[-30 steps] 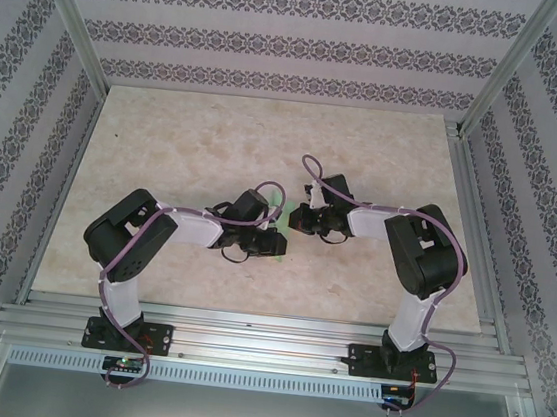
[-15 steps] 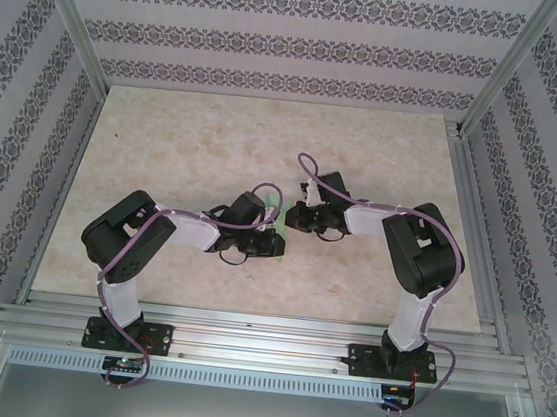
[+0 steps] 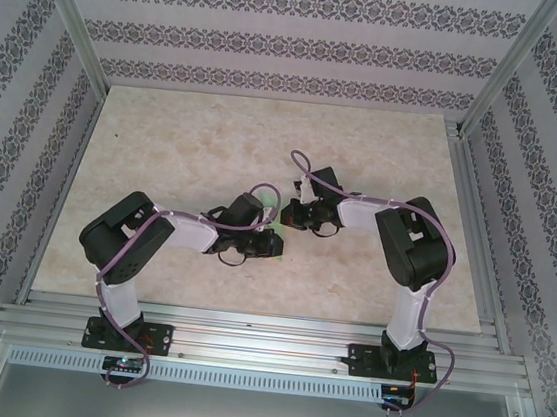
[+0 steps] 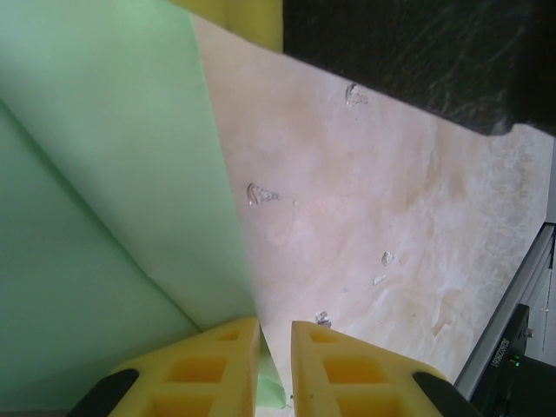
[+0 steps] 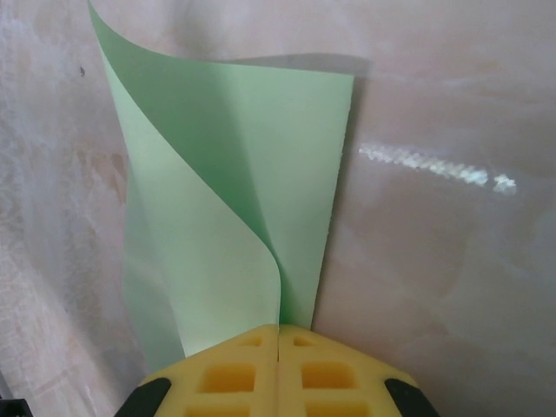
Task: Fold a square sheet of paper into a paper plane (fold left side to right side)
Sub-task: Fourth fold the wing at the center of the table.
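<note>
The square sheet of paper (image 5: 226, 200) is light green, and its left part curls up and over toward the right. My right gripper (image 5: 279, 334) is shut on the sheet's near edge, its two yellow fingers pressed together. In the left wrist view the sheet (image 4: 104, 174) is bent up off the table along a diagonal crease. My left gripper (image 4: 274, 334) is open by a narrow gap, and the sheet's edge runs into that gap. From above, both grippers meet at the table's middle, the left gripper (image 3: 264, 243) and the right gripper (image 3: 290, 213), with a bit of the green sheet (image 3: 271, 202) between them.
The table (image 3: 186, 138) is pale marbled stone with small chips (image 4: 261, 195). The right arm's black body (image 4: 417, 52) sits close above the left gripper's view. An aluminium rail (image 3: 264, 338) runs along the near edge, and patterned walls enclose the other sides.
My right gripper has moved a little left and away, carrying the sheet's edge with it. The left arm has hardly moved.
</note>
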`<action>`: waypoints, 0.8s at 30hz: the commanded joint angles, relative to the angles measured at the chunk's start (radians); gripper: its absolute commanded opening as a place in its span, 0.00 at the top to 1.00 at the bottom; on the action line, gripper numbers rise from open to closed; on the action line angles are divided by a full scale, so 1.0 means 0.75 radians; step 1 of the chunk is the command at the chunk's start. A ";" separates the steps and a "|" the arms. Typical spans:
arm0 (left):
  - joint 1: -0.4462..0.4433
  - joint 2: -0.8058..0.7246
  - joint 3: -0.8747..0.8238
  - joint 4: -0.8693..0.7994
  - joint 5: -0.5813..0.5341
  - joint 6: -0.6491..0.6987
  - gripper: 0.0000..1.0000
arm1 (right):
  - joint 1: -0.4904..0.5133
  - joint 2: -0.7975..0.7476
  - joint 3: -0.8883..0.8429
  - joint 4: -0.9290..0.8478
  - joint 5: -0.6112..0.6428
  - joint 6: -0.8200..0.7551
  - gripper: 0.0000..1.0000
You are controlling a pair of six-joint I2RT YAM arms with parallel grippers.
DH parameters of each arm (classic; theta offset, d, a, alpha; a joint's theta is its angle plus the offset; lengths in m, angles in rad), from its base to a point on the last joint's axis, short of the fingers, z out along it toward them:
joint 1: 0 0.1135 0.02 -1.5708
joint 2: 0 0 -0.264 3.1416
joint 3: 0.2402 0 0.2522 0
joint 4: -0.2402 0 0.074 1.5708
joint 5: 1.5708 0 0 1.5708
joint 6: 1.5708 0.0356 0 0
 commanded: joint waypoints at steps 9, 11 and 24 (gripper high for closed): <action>0.144 -0.308 -0.054 -0.159 0.062 0.001 0.70 | 0.028 0.093 0.079 -0.181 0.185 -0.077 0.99; 0.206 -0.346 -0.031 -0.207 0.051 0.023 0.70 | 0.033 0.095 0.085 -0.181 0.184 -0.078 0.99; 0.275 -0.044 0.167 -0.026 0.169 -0.052 0.81 | 0.049 0.097 0.094 -0.176 0.174 -0.075 0.99</action>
